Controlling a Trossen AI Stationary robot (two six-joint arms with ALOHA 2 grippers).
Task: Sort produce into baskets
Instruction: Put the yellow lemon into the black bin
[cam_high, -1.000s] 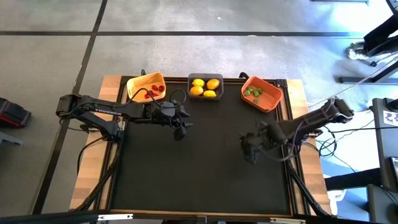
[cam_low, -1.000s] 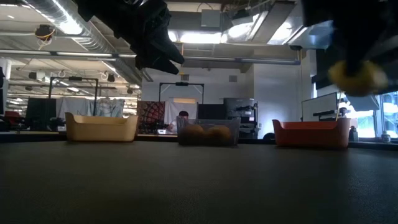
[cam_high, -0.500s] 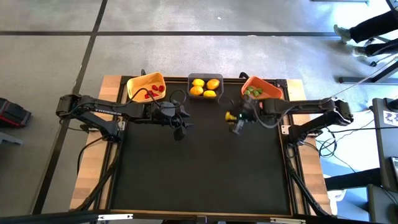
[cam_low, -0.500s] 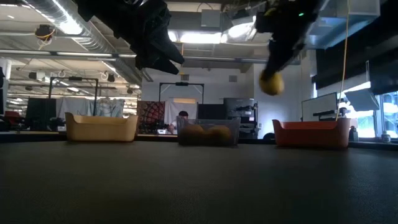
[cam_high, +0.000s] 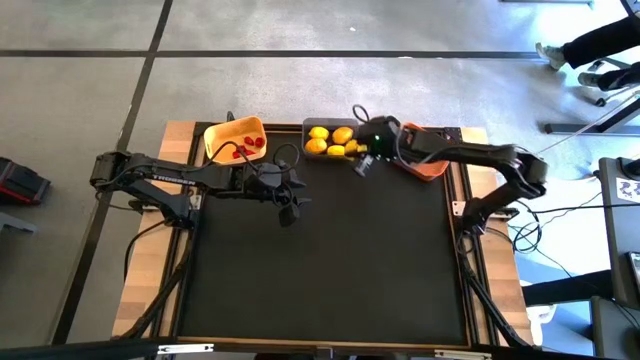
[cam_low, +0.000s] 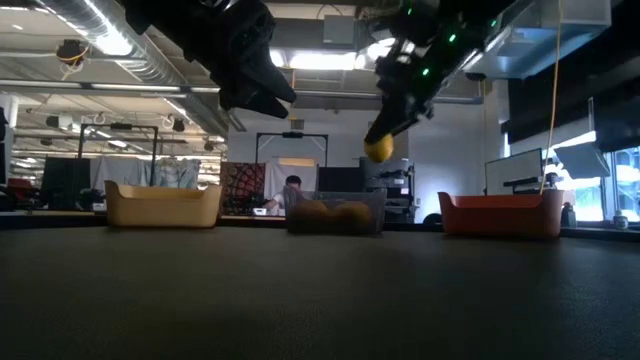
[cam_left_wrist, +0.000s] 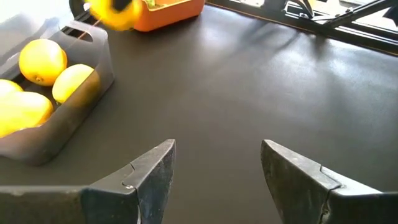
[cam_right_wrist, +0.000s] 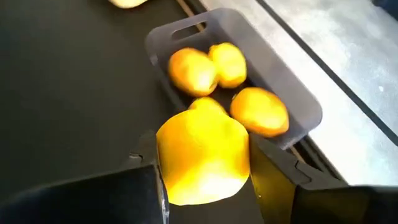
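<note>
- The right end effector (cam_high: 362, 160) hangs above the dark surface (cam_high: 330, 270) just beside the grey basket (cam_high: 331, 128), its two fingers clenched on a yellow lemon (cam_right_wrist: 203, 157) taken across its middle.
- In the low view the lemon (cam_low: 378, 148) rides well clear of the surface, higher than the basket rims, with the grey basket (cam_low: 334, 212) below and slightly to one side.
- The grey basket already holds several lemons (cam_high: 330, 140); the yellow basket (cam_high: 235, 136) holds red pieces (cam_high: 249, 146), and the orange basket (cam_high: 425, 165), partly under the right arm, holds green pieces not clearly seen here.
- The left end effector (cam_high: 287, 205) waits over the surface in front of the yellow and grey baskets, its fingers (cam_left_wrist: 152, 171) apart and carrying nothing.
- The lemon looks like a light, hard toy with a smooth, rounded skin; it probably will not bruise, but it could squirt out of a shallow pinch or roll if dropped on the bare surface.
- The widest part of the fruit, where the fingers sit now, seems the safest hold; letting go is best done low over the basket's open top so that the piece settles among the others.
</note>
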